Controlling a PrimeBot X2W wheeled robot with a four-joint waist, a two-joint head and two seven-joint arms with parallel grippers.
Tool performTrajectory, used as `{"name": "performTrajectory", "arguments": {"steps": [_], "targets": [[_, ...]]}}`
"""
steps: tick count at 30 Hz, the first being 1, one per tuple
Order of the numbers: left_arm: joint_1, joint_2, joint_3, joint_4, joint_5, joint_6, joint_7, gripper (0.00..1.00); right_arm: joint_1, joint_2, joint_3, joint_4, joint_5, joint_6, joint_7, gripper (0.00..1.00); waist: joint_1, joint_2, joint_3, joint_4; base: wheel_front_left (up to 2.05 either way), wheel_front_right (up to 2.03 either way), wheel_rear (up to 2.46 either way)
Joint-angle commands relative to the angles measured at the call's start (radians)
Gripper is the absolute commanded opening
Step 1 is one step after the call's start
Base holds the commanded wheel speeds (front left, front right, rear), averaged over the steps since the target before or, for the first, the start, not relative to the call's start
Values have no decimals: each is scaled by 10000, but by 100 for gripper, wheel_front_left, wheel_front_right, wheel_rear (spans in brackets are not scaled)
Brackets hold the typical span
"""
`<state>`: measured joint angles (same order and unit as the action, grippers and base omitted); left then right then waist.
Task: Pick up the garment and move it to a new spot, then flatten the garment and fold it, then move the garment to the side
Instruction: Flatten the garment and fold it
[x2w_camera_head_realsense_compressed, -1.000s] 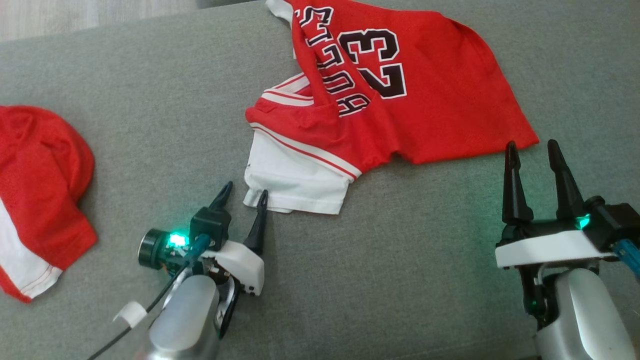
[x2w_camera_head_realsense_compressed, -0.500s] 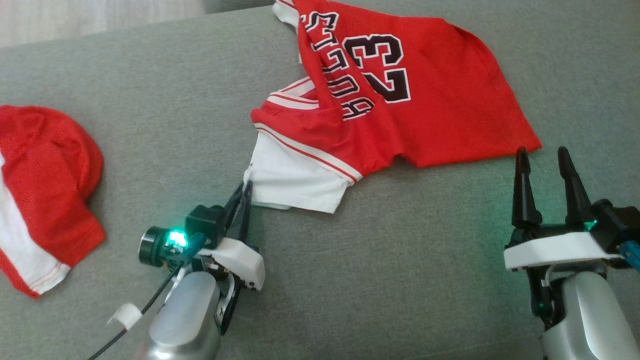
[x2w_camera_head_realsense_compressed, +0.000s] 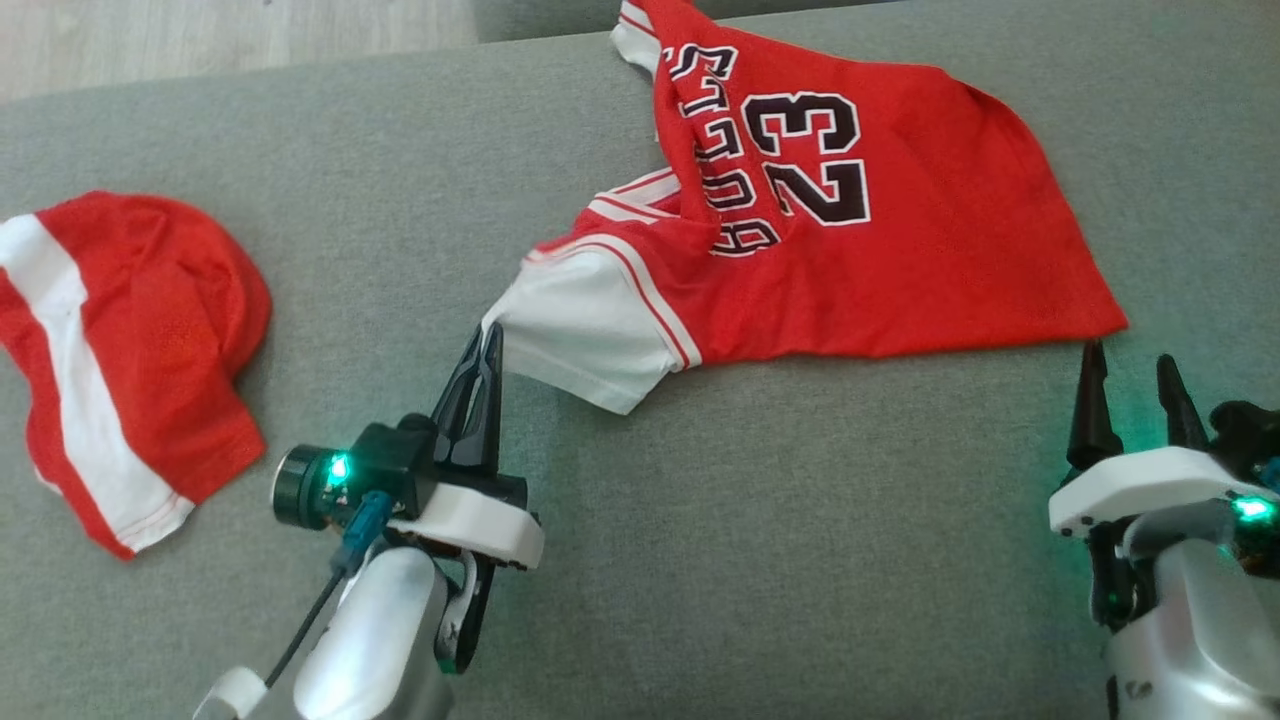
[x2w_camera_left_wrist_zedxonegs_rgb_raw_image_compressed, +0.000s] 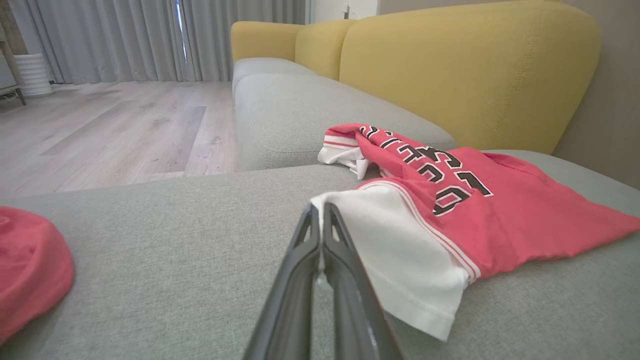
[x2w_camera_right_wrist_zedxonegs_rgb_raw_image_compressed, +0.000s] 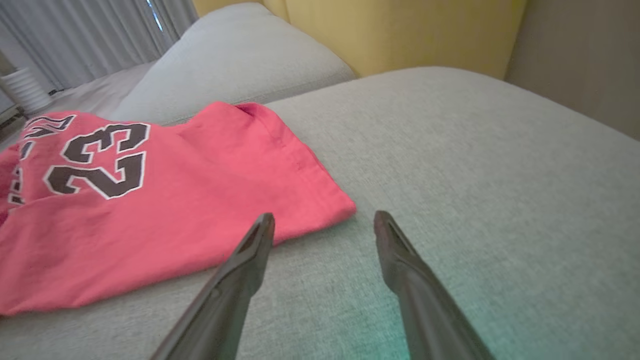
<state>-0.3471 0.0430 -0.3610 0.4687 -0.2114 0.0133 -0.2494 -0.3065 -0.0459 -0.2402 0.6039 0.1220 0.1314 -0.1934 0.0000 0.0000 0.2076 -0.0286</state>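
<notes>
Our left claw (x2w_camera_head_realsense_compressed: 489, 338) is clenched on the corner of the white sleeve (x2w_camera_head_realsense_compressed: 585, 330) of the red jersey (x2w_camera_head_realsense_compressed: 900, 250), which lies spread far and right on the grey sofa seat (x2w_camera_head_realsense_compressed: 750, 520). Our right claw (x2w_camera_head_realsense_compressed: 1130, 355) gapes wide, grasping nothing, just beside the hem's right corner. A second red garment (x2w_camera_head_realsense_compressed: 140, 340) lies left; beyond we see yellow backrests (x2w_camera_left_wrist_zedxonegs_rgb_raw_image_compressed: 450, 65), wooden floor (x2w_camera_left_wrist_zedxonegs_rgb_raw_image_compressed: 115, 130) and grey curtains (x2w_camera_left_wrist_zedxonegs_rgb_raw_image_compressed: 125, 40).

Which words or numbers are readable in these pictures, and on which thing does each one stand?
"23": black digits with white outline, on the red jersey; clear.
"BULLS": on the same jersey, sideways in the head view and partly lost in a crease; this reading is not certain.
Red and white garment on the left: no text visible.
</notes>
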Motion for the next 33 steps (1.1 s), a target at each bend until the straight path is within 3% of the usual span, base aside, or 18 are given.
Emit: {"name": "performTrajectory", "arguments": {"steps": [1, 6, 13, 22, 23, 25, 26, 33], "targets": [[-101, 80, 250, -534, 28, 111, -119, 0, -526, -43, 28, 151, 93, -7, -22, 100, 0, 0, 19, 62, 0, 0, 0], [124, 82, 212, -1020, 80, 133, -122, 0, -1756, -43, -577, 2184, 1099, -7, -140, 100, 0, 0, 100, 208, 0, 0, 0], [194, 82, 166, -1195, 104, 113, -123, 0, -2903, -43, -2030, 3967, -130, -7, -458, 100, 0, 0, 293, 435, 0, 0, 0], [120, 79, 134, -1268, 35, 125, -123, 0, -3587, -43, -3277, 4927, -1634, -7, -595, 100, 0, 0, 471, 600, 0, 0, 0], [112, 78, 139, -1266, 24, 131, -123, 0, -3650, -43, -3376, 5027, -1765, -7, -604, 83, 0, 0, 477, 603, 0, 0, 0], [101, 78, 159, -1258, 8, 142, -123, 0, -3762, -43, -3526, 5204, -2004, -7, -620, 10, 0, 0, 483, 591, 0, 0, 0], [95, 78, 178, -1252, 1, 148, -123, 0, -3806, -43, -3570, 5263, -2134, -7, -629, 0, 0, 0, 478, 576, 0, 0, 0], [120, 100, 561, -1423, -97, 210, -123, 0, -4227, -43, -3150, 5114, -2367, -7, -677, 0, 0, 0, 264, 346, 0, 0, 0]]}}
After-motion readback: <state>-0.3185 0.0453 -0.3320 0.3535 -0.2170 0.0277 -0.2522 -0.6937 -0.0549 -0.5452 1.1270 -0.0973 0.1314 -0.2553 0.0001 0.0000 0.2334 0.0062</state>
